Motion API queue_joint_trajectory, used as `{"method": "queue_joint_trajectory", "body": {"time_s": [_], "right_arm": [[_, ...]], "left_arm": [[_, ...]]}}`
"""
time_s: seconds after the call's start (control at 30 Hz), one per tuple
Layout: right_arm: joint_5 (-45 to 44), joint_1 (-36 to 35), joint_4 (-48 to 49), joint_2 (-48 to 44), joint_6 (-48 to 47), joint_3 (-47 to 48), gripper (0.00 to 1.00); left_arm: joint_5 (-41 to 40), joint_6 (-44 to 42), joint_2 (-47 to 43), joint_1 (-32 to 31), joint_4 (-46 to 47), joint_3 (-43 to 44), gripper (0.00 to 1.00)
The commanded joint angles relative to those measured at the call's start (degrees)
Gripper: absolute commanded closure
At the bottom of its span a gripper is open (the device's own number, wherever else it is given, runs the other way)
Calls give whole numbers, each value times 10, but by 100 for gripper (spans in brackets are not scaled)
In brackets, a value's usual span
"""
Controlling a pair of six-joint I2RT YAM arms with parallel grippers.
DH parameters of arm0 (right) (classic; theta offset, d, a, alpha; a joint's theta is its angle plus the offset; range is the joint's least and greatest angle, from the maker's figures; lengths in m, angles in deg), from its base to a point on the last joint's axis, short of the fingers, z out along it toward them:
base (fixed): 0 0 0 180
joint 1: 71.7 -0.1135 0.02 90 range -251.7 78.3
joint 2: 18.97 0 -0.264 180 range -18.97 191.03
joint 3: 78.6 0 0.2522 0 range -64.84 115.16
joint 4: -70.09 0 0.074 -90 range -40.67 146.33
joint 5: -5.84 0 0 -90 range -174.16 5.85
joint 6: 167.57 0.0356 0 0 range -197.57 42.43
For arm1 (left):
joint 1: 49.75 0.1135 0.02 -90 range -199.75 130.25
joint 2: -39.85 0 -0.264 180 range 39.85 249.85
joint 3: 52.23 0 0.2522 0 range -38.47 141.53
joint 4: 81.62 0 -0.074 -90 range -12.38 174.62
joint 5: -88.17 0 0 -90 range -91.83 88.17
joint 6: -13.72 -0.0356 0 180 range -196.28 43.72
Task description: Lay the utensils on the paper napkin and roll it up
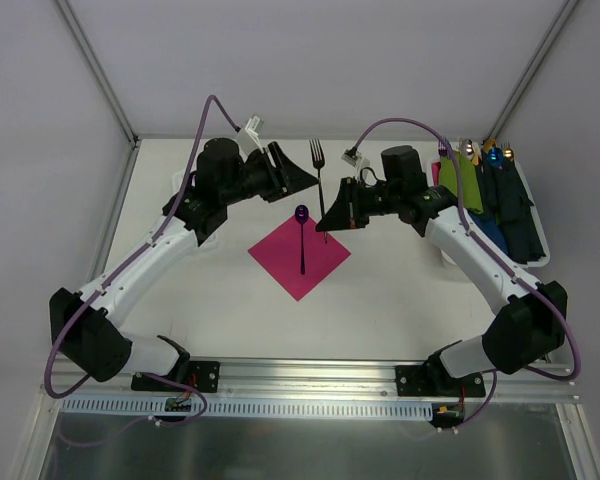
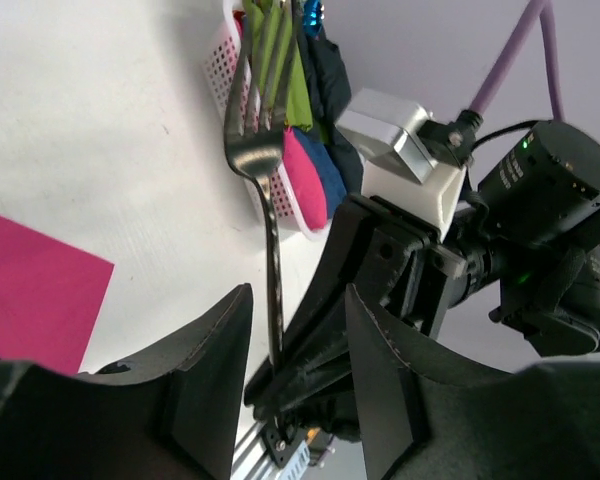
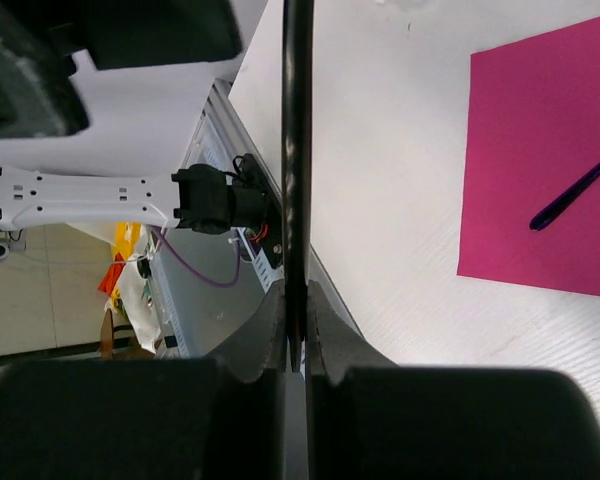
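The magenta paper napkin (image 1: 300, 257) lies flat mid-table, one corner toward me. The purple spoon (image 1: 302, 238) rests on it, bowl at the far corner. My right gripper (image 1: 333, 216) is shut on the lower handle of the dark fork (image 1: 320, 185), whose tines point to the far edge. In the right wrist view the fork handle (image 3: 297, 150) is pinched between the right gripper (image 3: 297, 335), with the napkin (image 3: 540, 150) and spoon handle (image 3: 575, 188) to the right. My left gripper (image 1: 302, 178) stands open just left of the fork. The fork (image 2: 270, 210) shows beyond the left gripper (image 2: 298, 300), untouched.
A white basket (image 1: 537, 255) at the right edge holds green, blue and navy rolled bundles (image 1: 495, 195) with utensil tips. The same basket (image 2: 225, 75) shows behind the fork tines in the left wrist view. Metal frame posts stand at the far corners.
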Motion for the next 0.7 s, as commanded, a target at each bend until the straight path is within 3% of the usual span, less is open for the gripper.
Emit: {"method": "queue_joint_trajectory", "body": {"time_s": [0.0, 0.67], "right_arm": [[-30, -2, 14, -4, 13, 14, 100], [-35, -17, -1, -8, -8, 19, 100]], "left_arm": [[-47, -48, -5, -23, -87, 56, 59], [-82, -69, 52, -50, -164, 117, 69]]}}
